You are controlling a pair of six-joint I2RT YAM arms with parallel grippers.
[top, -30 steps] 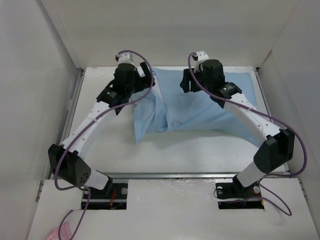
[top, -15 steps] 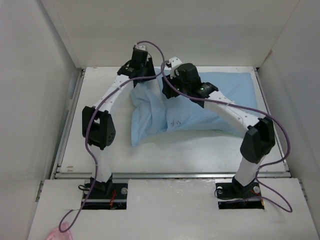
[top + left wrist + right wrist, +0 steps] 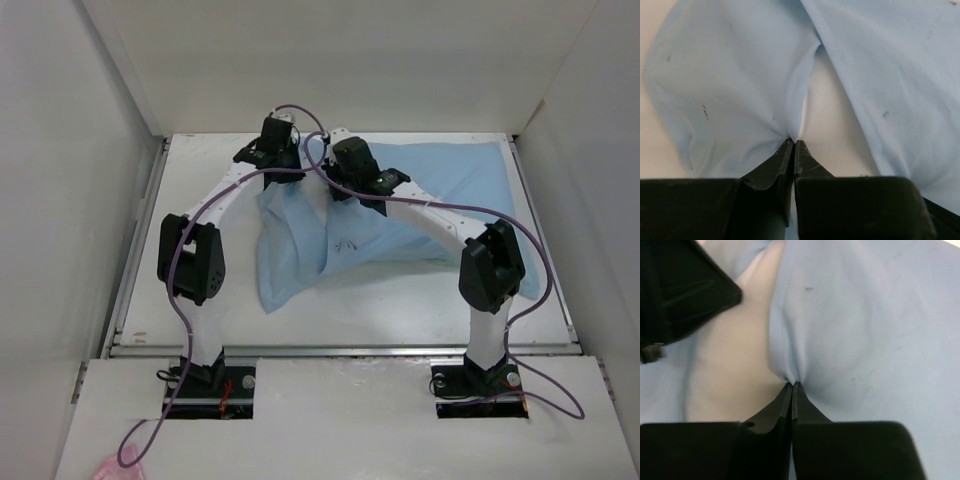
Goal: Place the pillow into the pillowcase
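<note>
While the pillowcase [image 3: 450, 185] lies bunched on the desk [image 3: 400, 300], the left tool [image 3: 793, 145] and right tool [image 3: 792, 386] each clench a fold of its blue cloth.

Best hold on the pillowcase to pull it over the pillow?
Grip the pillowcase by its open edge, far left, one layer per gripper, from above. The pillow shows white between the parted layers; left gripper and right gripper pinch there, jaws shut.

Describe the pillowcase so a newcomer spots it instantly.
On the white table, look at the far half. The pillowcase is the big rumpled light-blue cloth, the only blue thing there, pinched by the left fingers and the right fingers.
</note>
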